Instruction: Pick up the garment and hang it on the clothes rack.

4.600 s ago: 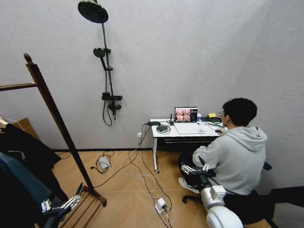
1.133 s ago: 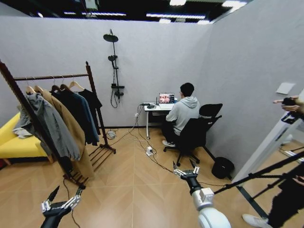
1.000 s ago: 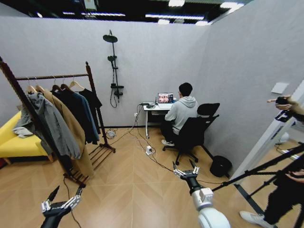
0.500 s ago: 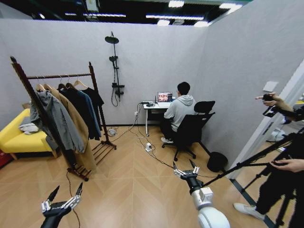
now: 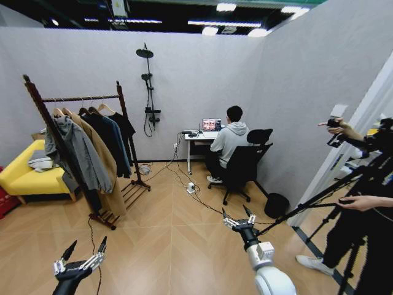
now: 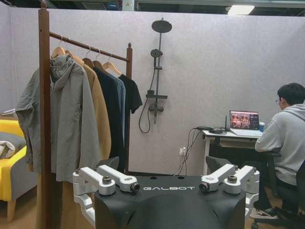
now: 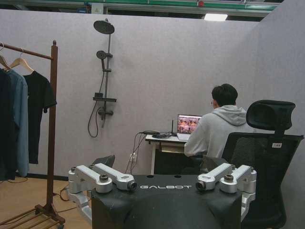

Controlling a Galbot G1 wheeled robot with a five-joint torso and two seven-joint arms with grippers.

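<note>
garment (image 5: 126, 126), black short-sleeved shirt on a wooden hanger, hangs at the far end of the clothes rack (image 5: 126, 132) rail, next to a blue shirt (image 5: 118, 142) and other coats. left tool (image 5: 80, 259) and right tool (image 5: 239, 220) both spread open, empty, held level well above the wood floor (image 5: 166, 239), well apart from the rack.

Black tee (image 5: 126, 126) on wooden hanger, hung at the rack's (image 5: 127, 139) far end, beside blue shirt (image 5: 116, 141).
</note>
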